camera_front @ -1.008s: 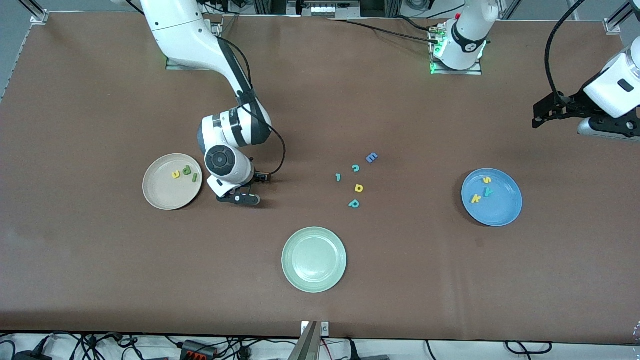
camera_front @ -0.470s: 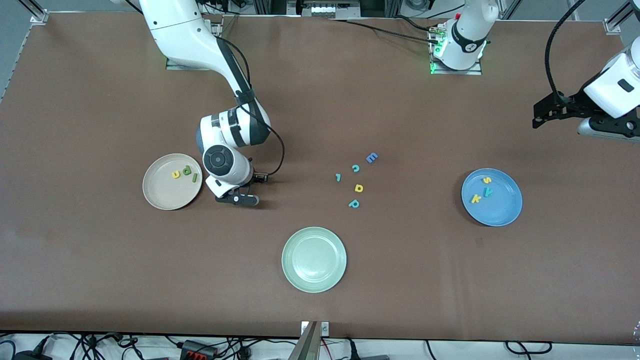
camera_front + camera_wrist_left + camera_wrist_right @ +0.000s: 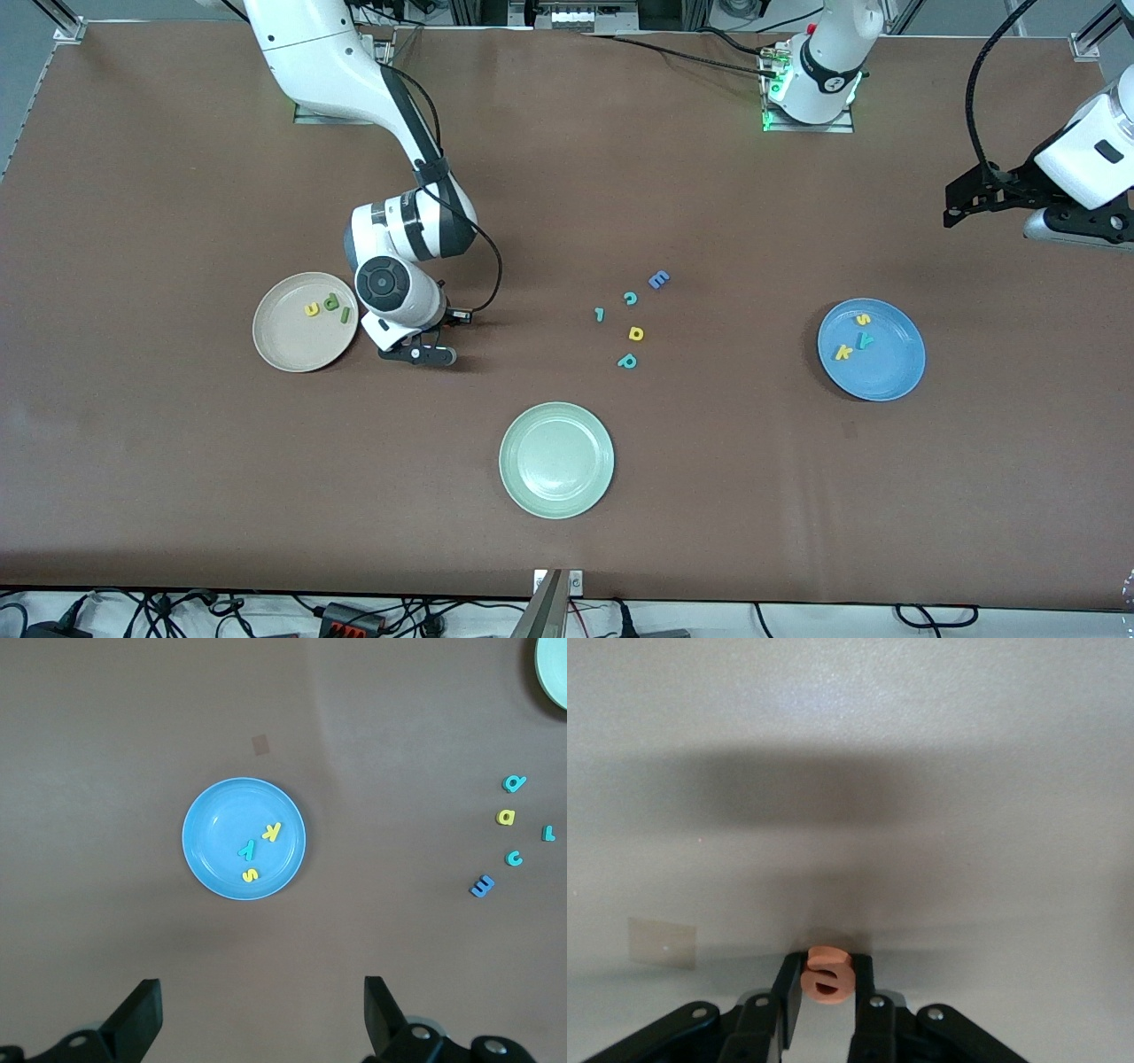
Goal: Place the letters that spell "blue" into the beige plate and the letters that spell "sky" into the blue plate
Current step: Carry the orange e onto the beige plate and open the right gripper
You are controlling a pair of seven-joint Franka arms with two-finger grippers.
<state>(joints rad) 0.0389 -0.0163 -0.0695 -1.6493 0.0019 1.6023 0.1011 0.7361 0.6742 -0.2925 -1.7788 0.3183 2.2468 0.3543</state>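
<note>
Pickup of the last "blue" letter was the step in hand. Between the right gripper's (image 3: 827,988) fingers (image 3: 788,997) sat the orange e (image 3: 827,974), and the jaws stood close against both its sides, narrowed to the letter's width; the grip appeared made or nearly made, with the letter low at the brown table (image 3: 709,496).

The right gripper (image 3: 416,353) was just beside the beige plate (image 3: 282,350), on the side toward the table's middle. Three letters already lay in that plate: the yellow u (image 3: 312,309), the green b (image 3: 331,302) and the dark green l (image 3: 345,315).

The left gripper (image 3: 257,1019) waited, held high with its fingers spread wide and nothing between them. Below and ahead of it lay the blue plate (image 3: 208,846), which held the yellow s (image 3: 251,874), the teal y (image 3: 247,850) and the yellow k (image 3: 273,832); the "sky" half therefore looked complete.

Judged next move: lift the orange e clear of the table, carry it the short way sideways over the beige plate's rim, and release it above a bare part of the plate. The letter is small and light foam, so a firm, centred pinch is required before lifting.
</note>
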